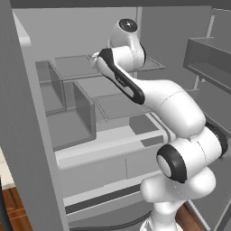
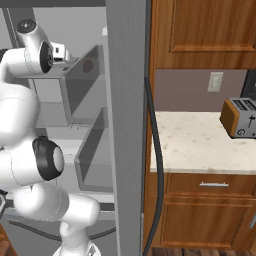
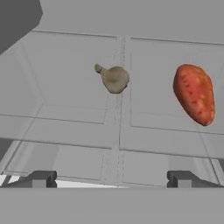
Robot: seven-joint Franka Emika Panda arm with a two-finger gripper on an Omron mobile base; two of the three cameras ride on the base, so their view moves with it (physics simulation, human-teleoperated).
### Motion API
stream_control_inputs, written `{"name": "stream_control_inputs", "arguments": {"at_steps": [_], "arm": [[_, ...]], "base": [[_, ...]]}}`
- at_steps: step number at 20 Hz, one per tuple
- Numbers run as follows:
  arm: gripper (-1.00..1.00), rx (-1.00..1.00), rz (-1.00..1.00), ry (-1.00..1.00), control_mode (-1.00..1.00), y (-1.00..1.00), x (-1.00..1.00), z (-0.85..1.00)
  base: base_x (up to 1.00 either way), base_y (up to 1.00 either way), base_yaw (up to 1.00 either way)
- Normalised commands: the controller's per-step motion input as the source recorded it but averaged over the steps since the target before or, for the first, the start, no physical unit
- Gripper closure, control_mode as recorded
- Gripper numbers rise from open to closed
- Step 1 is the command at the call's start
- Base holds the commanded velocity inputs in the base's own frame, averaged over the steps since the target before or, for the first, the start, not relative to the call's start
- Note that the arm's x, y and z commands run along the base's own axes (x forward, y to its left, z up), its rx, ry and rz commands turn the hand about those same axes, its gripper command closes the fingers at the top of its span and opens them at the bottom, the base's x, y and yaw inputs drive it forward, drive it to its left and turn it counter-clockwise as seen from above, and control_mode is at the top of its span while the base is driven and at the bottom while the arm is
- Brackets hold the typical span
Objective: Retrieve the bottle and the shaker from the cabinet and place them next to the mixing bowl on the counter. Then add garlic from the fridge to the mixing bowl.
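Beige garlic (image 3: pixel 114 78) lies on the fridge shelf (image 3: pixel 65 96) just beside a reddish sweet potato (image 3: pixel 194 93) — the arm (image 1: pixel 149 92) reaches deep into the open fridge, jaws spread wide and empty, tips well short of the bulb, lined up for the grab.

A reddish sweet potato (image 3: pixel 194 93), or so it looks, lies on the grey fridge shelf (image 3: pixel 65 131). On the speckled counter (image 2: pixel 195 145), at three o'clock, stands a toaster (image 2: pixel 240 117).
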Motion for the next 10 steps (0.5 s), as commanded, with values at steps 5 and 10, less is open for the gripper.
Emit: {"name": "stream_control_inputs", "arguments": {"at_steps": [5, 10], "arm": [[-1.00, 0.00, 0.00, 0.00, -1.00, 0.00, 0.51, -0.08], [-1.00, 0.00, 0.00, 0.00, -1.00, 0.00, 0.47, 0.00]], "base": [[0.00, 0.00, 0.00], [0.00, 0.00, 0.00]]}}
